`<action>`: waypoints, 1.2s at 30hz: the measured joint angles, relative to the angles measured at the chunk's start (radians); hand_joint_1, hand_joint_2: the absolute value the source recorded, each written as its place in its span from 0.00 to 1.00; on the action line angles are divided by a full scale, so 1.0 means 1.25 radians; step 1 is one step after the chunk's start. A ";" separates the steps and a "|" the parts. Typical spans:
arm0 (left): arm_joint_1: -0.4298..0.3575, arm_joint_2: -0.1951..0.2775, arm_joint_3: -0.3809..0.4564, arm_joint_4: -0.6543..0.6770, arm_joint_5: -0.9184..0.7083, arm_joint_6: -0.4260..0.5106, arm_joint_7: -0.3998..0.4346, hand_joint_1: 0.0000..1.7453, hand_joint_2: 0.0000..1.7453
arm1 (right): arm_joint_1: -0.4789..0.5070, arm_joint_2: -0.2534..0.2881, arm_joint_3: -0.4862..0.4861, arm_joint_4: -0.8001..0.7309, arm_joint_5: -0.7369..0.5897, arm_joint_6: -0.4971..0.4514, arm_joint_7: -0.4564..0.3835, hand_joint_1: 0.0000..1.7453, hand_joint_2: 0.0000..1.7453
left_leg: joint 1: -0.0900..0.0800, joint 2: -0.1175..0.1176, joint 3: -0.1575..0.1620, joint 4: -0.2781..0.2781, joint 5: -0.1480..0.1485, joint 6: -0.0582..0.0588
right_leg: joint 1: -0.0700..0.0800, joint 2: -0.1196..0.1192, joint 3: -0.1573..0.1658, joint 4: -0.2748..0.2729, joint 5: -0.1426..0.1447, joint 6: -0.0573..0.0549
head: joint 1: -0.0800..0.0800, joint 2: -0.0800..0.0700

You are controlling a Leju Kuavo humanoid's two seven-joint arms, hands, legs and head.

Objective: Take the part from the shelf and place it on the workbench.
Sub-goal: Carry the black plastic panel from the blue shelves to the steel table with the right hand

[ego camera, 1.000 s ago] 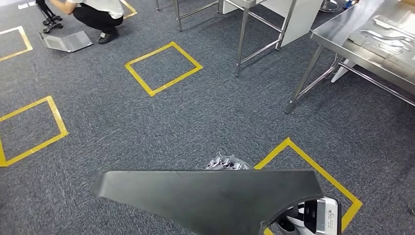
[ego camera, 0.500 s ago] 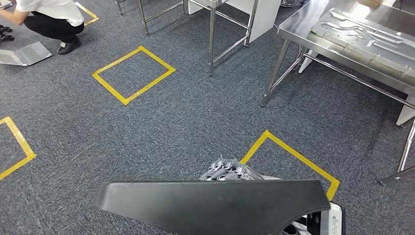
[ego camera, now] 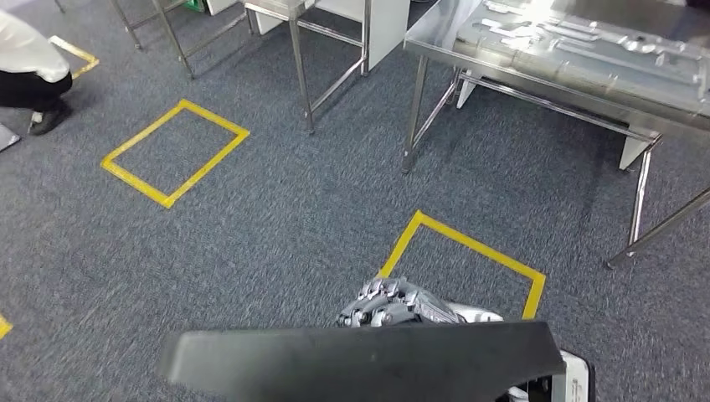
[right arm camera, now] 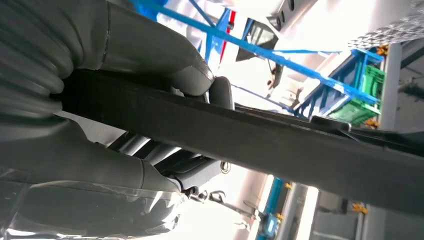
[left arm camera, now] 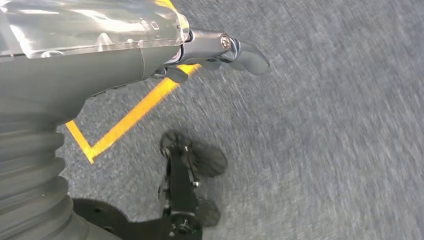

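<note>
The part (ego camera: 360, 360) is a long flat black piece lying crosswise at the bottom of the head view. My right hand (ego camera: 389, 303) grips it, with grey fingers showing just past its far edge. In the right wrist view the thumb and fingers (right arm camera: 190, 75) clamp the black part (right arm camera: 260, 142) from both sides. The steel workbench (ego camera: 536, 81) stands ahead to the right, some way off. My left hand (left arm camera: 150, 55) hangs over the carpet with its fingers apart, holding nothing.
Pressed metal sheets (ego camera: 586, 38) lie on the workbench. A yellow tape square (ego camera: 469, 251) marks the carpet just before it, and another square (ego camera: 172, 151) lies further left. A second steel frame (ego camera: 301, 75) stands at the back. A crouching person (ego camera: 29, 67) is at far left.
The camera has moved: the whole scene slid left and the workbench now sits nearer the middle. The black part stays held in my right hand.
</note>
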 joint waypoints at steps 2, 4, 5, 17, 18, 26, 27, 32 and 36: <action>0.003 0.000 0.000 0.000 0.002 -0.001 -0.004 0.00 1.00 | 0.004 -0.001 0.000 0.001 0.011 0.000 0.000 0.94 1.00 | 0.001 -0.034 -0.054 0.107 -0.048 -0.001 | 0.002 0.018 0.001 0.000 -0.001 -0.006 | -0.001 0.000; 0.008 0.000 0.000 0.000 0.003 -0.002 -0.008 0.00 1.00 | 0.010 -0.001 0.000 0.001 0.022 0.000 0.000 0.94 1.00 | 0.001 -0.042 -0.100 0.178 -0.060 -0.002 | 0.003 0.040 0.002 0.002 -0.003 -0.007 | -0.001 0.000; 0.009 0.000 -0.001 0.000 0.004 -0.003 -0.009 0.00 1.00 | 0.012 -0.002 0.000 0.002 0.027 0.000 0.000 0.94 1.00 | 0.001 -0.043 -0.103 0.170 -0.041 -0.001 | 0.003 0.052 0.002 0.004 -0.004 -0.007 | -0.002 0.000; 0.009 -0.005 -0.001 0.001 0.012 -0.004 -0.009 0.00 1.00 | 0.022 -0.015 0.000 0.004 0.065 -0.008 -0.002 0.94 1.00 | 0.002 -0.047 -0.016 -0.051 0.065 0.042 | -0.001 0.024 -0.069 0.145 -0.080 0.040 | 0.004 0.000; 0.010 -0.005 -0.001 0.001 0.012 -0.004 -0.010 0.00 1.00 | 0.023 -0.016 0.000 0.006 0.066 -0.009 -0.002 0.94 1.00 | 0.002 -0.036 -0.015 -0.051 0.064 0.043 | -0.003 0.018 -0.095 0.193 -0.098 0.043 | 0.004 0.000; 0.010 -0.011 -0.001 0.001 0.015 -0.018 -0.020 0.00 1.00 | 0.027 -0.026 0.000 0.012 0.066 -0.011 -0.016 0.94 1.00 | -0.005 0.035 0.007 -0.050 0.043 0.020 | 0.005 -0.043 -0.008 0.013 -0.006 0.026 | 0.003 0.000; 0.009 -0.011 -0.001 0.001 0.016 -0.019 -0.022 0.00 1.00 | 0.029 -0.026 0.000 0.012 0.066 -0.011 -0.017 0.94 1.00 | -0.006 0.043 0.011 -0.052 0.041 0.015 | 0.005 -0.032 -0.008 0.012 -0.005 0.022 | 0.003 0.000; 0.007 -0.012 -0.001 0.001 0.025 -0.029 -0.028 0.00 1.00 | 0.030 -0.029 0.000 0.012 0.066 -0.010 -0.017 0.94 1.00 | 0.000 -0.029 -0.042 0.077 -0.035 0.002 | -0.003 0.012 0.001 0.001 -0.001 0.001 | 0.000 0.000; 0.013 -0.012 -0.001 0.001 0.028 -0.036 -0.032 0.00 1.00 | 0.032 -0.030 0.000 0.016 0.065 -0.009 -0.019 0.94 1.00 | 0.000 -0.044 -0.099 0.154 -0.028 0.002 | 0.000 0.055 0.001 0.006 -0.003 -0.001 | -0.001 0.000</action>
